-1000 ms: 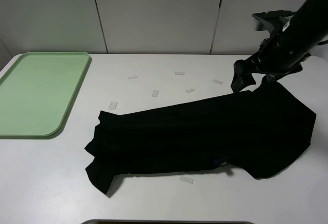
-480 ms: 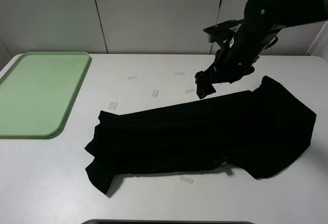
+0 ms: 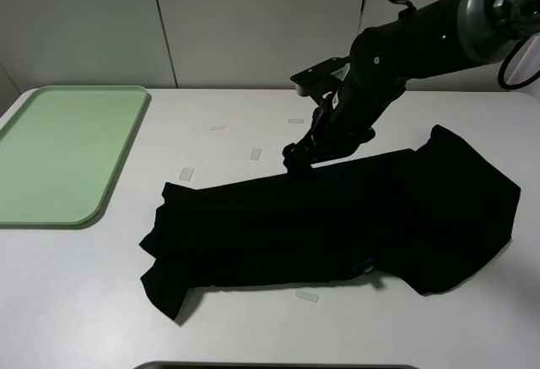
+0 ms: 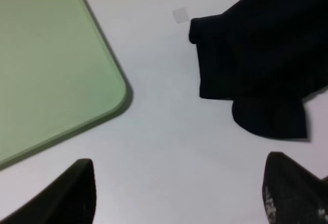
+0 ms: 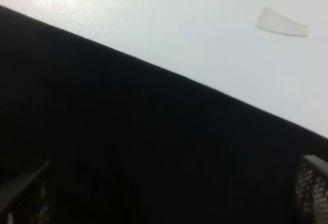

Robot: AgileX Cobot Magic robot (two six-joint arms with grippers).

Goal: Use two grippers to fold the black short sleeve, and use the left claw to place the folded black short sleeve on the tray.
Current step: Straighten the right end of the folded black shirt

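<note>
The shirt looks light and limp, best pinched at its far edge, where the right gripper hangs wide and empty; the left gripper, beside the shirt, gapes empty too.

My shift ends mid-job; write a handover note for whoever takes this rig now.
Left gripper: jaws open, empty, above the table between the tray and the black short sleeve.
Right gripper: jaws open, empty, at the shirt's far edge; contact unclear.
Shirt lies on the table in a long band, apparently partly folded; not on the tray.
Done: at most a first fold.
Left to do: finish folding with both grippers, then the left gripper places it on the tray.
</note>
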